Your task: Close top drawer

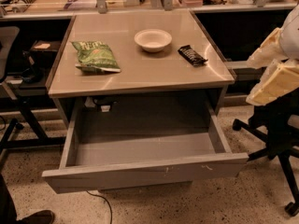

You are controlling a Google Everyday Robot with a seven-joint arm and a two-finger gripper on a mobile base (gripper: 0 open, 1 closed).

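Note:
The top drawer [145,172] of the grey table stands pulled far out toward the camera. Its tall flat front has small white scuffs toward the right, and its plain grey box is empty. My gripper [273,85] is at the right edge of the camera view, a cream-coloured part of the arm. It hangs to the right of the table, above and behind the drawer's right front corner, and touches nothing.
On the tabletop [140,73] lie a green chip bag [96,56], a white bowl [153,39] and a dark snack bar [192,55]. A black office chair [275,139] stands right of the drawer. A dark stand [18,92] is at left. A cable [106,204] lies on the floor.

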